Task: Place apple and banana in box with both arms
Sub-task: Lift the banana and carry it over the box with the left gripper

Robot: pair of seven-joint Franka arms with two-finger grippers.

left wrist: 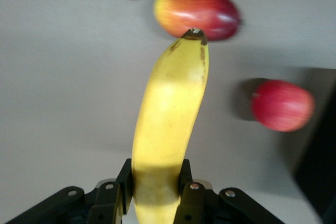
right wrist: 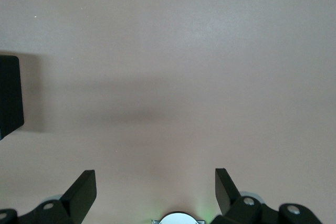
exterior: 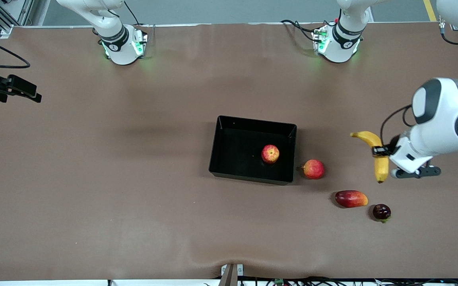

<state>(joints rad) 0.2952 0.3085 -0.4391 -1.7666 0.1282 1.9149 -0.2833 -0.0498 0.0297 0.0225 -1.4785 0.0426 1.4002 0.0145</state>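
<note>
Apple (exterior: pixel 270 153) was already in the box (exterior: pixel 229 123), so half done; banana (exterior: pixel 381 167) left to deliver. Left hand (exterior: pixel 381 151) was clamped across the banana's middle, over bare bench (exterior: pixel 133 198) toward the left arm's end, probably lifted clear, though the view doesn't settle that. Right hand (right wrist: pixel 156 188) waited, fingers spread wide, empty, over the bench.
</note>
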